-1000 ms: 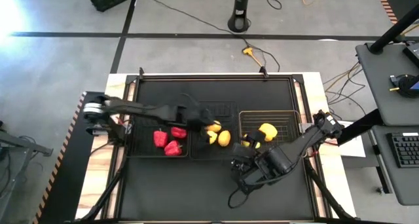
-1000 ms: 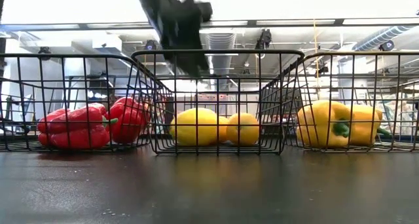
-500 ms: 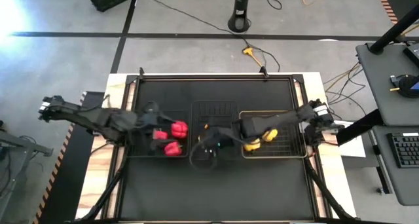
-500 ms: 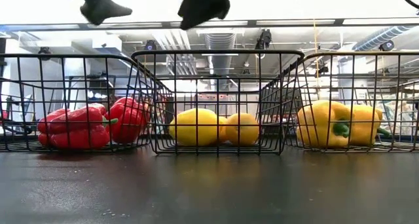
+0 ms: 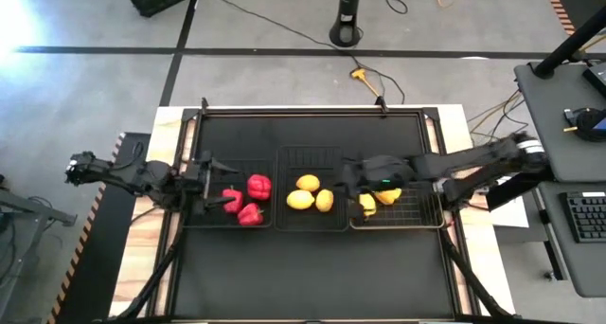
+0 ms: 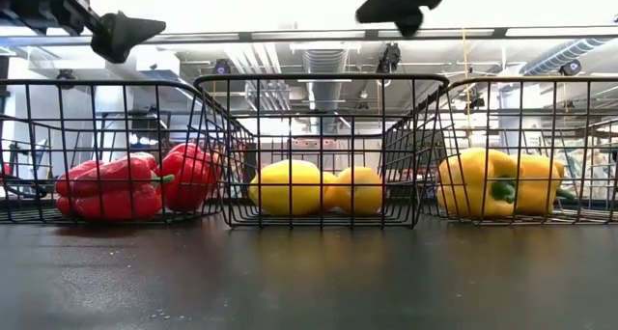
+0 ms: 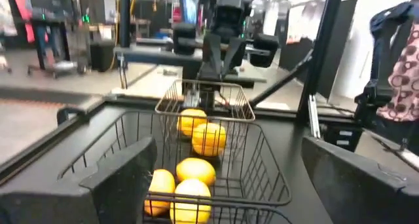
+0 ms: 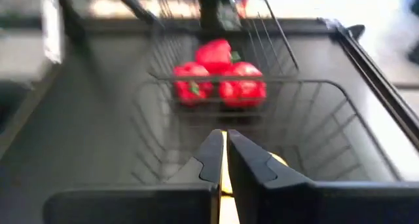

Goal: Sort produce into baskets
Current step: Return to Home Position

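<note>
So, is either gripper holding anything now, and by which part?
Nothing is held. The left gripper is open and empty over the left basket; the right gripper is shut on nothing, at the right basket's edge.

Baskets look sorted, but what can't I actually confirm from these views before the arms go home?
High view: the right arm lies over the yellow peppers, so their full outlines are hidden.
Low view: the third of the lemons sits mostly behind the front two.
Right wrist view: blurred; the yellow piece under the right gripper cannot be identified.
</note>
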Controlling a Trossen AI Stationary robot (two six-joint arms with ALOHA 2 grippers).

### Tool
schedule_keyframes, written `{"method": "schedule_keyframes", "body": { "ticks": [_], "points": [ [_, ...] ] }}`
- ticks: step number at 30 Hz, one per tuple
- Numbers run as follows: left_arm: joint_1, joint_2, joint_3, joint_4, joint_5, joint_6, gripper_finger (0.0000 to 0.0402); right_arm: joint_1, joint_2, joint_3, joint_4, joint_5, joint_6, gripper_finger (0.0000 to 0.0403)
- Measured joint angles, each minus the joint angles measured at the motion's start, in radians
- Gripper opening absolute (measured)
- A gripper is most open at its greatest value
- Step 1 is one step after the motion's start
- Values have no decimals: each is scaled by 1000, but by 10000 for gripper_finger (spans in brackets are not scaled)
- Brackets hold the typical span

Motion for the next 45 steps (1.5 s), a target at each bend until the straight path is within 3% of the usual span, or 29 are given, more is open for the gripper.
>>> {"method": "schedule_keyframes", "body": {
  "ticks": [3,8,13,16,22,29,34,36,39,41,45],
  "points": [
    [0,-10,-57,77,0,50,361,2,-136,-195,171,-11,30,11],
    [0,-2,-71,87,-12,119,361,-9,-324,-396,193,40,148,13],
    [1,4,-71,149,-18,101,361,-8,-407,-500,209,58,293,13],
    [1,1,-70,177,-34,-28,361,-8,-424,-526,228,60,339,13],
    [2,-25,-98,177,-38,33,361,-30,-479,-595,256,45,203,13],
    [2,-112,-179,224,-48,72,361,-121,-652,-789,533,-171,70,13],
    [2,-204,-204,202,-41,84,361,-176,-865,-900,549,-332,49,13],
    [2,-247,-204,157,-26,87,361,-176,-974,-927,501,-325,49,13],
    [6,-282,-204,63,-47,87,361,-172,-1135,-962,348,-203,56,13],
    [7,-280,-208,10,-70,83,361,-172,-1237,-1008,333,-185,48,13],
    [8,-281,-252,69,-64,99,361,-170,-1226,-1013,313,-205,48,13]
  ]
}}
